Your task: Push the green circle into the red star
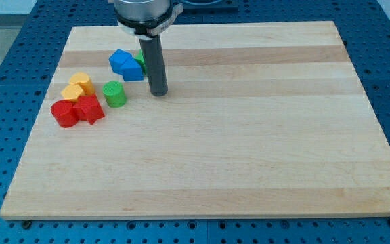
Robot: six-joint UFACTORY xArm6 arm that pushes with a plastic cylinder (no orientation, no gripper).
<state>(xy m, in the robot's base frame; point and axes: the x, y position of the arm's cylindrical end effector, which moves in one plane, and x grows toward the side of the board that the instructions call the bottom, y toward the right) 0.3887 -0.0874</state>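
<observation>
Starting at the view's left, a red cylinder (63, 113) sits against the red star (89, 109), the two touching, near the left edge of the wooden board (249, 156). Just above them lie two yellow blocks (77, 86), shapes hard to make out. The green circle (114, 93) stands just to the right of the red star and a little higher in the view, with a narrow gap between them. Above it are the blue blocks (126, 65), with a sliver of another green block (140, 62) peeking out behind my rod. My tip (158, 93) rests on the board to the right of the green circle, near it but not touching.

I have no fingers to open or close here, only the rod, and it holds nothing.

I judge the circle to be light, rigid and quick to slide on this smooth wood; being round, it will likely roll off my tip if struck off-centre. I would contact its upper right side, squarely, and push down-left toward the star.
</observation>
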